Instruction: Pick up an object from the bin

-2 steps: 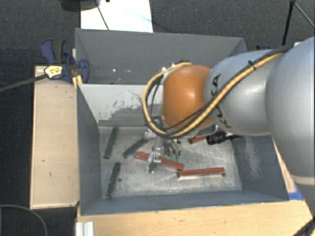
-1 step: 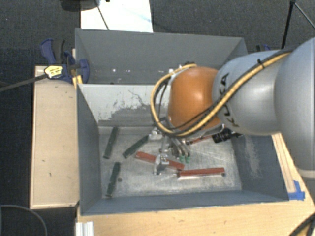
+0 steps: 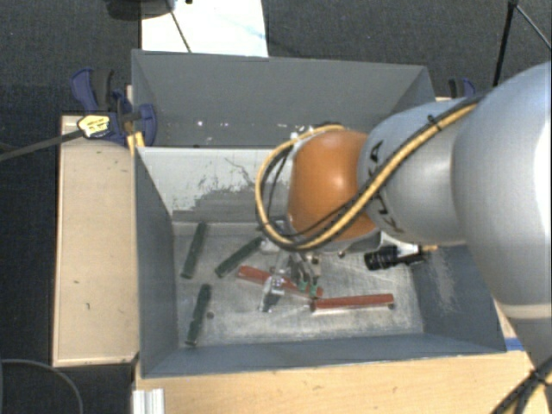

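Note:
My gripper (image 3: 291, 288) is low in the middle of the bin, just above the floor, under the orange cover. Its fingertips sit over the right end of a short red stick (image 3: 254, 274) lying flat. A longer red stick (image 3: 355, 302) lies just to the right of the fingers. A dark green stick (image 3: 238, 258) lies slanted to the upper left of the gripper. I cannot tell whether anything is between the fingers.
Two more dark green sticks lie at the left: one (image 3: 192, 249) near the back wall, one (image 3: 199, 314) near the front. A black cylinder (image 3: 392, 256) lies to the right, below the arm. The arm covers the bin's right back part.

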